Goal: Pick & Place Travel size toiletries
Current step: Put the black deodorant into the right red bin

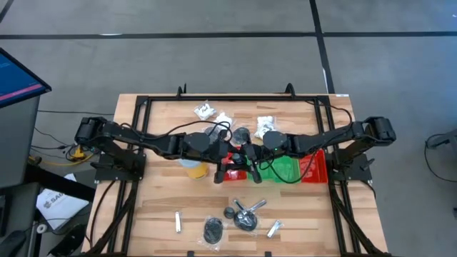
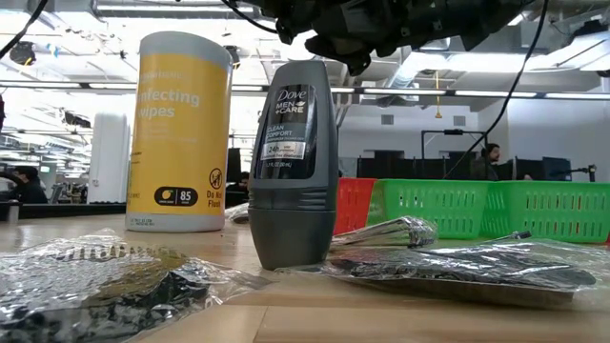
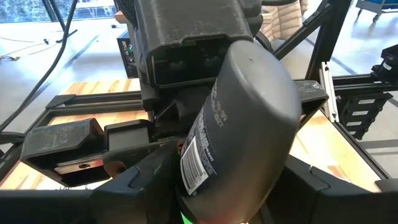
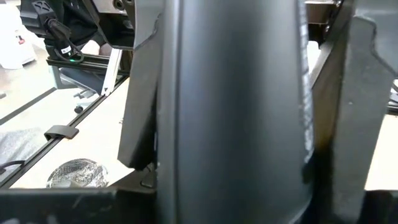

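Both grippers meet above the bins at mid-table. My left gripper point(image 1: 230, 163) point(image 3: 230, 193) is part open around a dark grey deodorant stick point(image 3: 249, 118). My right gripper point(image 1: 250, 160) point(image 4: 236, 124) is shut on the same stick point(image 4: 233, 112). A second deodorant stick point(image 2: 293, 162) stands upright on the near table. White packets point(image 1: 205, 111) point(image 1: 265, 121) lie at the far side. Discs point(image 1: 213, 230) and tubes point(image 1: 178, 222) point(image 1: 274, 228) lie at the near side. My left gripper has the deodorant stick between its two fingers at the labelled end point(image 3: 199, 168). The stick is lifted clear of the table and tilts away from the fingers, its rounded end point(image 3: 267, 81) toward the right gripper.
A yellow wipes canister point(image 1: 193, 168) point(image 2: 181, 133) stands left of the bins. A red bin point(image 1: 234, 171), two green bins point(image 1: 282, 170) and another red bin point(image 1: 314, 165) sit in a row under the grippers. Crinkly plastic packets point(image 2: 105, 276) lie near the table's front edge.
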{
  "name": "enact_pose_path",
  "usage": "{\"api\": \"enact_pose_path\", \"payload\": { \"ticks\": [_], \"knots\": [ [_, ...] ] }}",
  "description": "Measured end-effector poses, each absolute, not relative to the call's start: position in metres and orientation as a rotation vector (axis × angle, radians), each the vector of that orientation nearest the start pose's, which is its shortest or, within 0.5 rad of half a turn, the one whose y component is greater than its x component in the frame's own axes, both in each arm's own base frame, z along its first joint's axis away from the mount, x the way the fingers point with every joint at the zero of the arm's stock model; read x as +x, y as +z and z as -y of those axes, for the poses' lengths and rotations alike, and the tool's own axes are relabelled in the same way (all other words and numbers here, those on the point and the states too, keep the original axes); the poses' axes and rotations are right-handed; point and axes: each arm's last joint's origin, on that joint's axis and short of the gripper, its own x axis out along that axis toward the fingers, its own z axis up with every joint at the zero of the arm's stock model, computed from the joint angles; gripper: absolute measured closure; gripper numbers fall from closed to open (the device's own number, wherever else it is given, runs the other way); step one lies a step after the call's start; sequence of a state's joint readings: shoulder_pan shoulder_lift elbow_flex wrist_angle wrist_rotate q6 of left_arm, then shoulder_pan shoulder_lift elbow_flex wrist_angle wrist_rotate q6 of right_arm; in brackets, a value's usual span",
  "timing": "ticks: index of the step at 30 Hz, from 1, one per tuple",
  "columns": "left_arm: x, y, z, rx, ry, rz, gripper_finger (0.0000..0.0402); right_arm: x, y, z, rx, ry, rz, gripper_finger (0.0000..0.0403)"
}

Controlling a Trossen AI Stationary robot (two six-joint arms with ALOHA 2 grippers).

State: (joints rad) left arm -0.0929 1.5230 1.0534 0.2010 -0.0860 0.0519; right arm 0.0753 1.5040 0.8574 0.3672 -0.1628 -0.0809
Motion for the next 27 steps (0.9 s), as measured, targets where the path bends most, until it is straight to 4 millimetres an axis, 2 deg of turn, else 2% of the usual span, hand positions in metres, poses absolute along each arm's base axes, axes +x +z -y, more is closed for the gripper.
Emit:
{"api": "enact_pose_path", "payload": {
  "ticks": [12, 21, 27],
  "knots": [
    [0.345, 0.284, 0.029, 0.094, 0.022, -0.269, 0.0199, 0.325, 0.242, -0.026, -0.042, 0.234, -0.277, 0.0236],
    [0.339, 0.292, 0.026, 0.113, 0.067, -0.266, 0.0198, 0.307, 0.257, -0.024, -0.041, 0.193, -0.301, 0.0238],
    [0.329, 0.298, 0.025, 0.119, 0.096, -0.291, 0.0198, 0.299, 0.259, -0.023, -0.044, 0.178, -0.338, 0.0238]
  ]
}}
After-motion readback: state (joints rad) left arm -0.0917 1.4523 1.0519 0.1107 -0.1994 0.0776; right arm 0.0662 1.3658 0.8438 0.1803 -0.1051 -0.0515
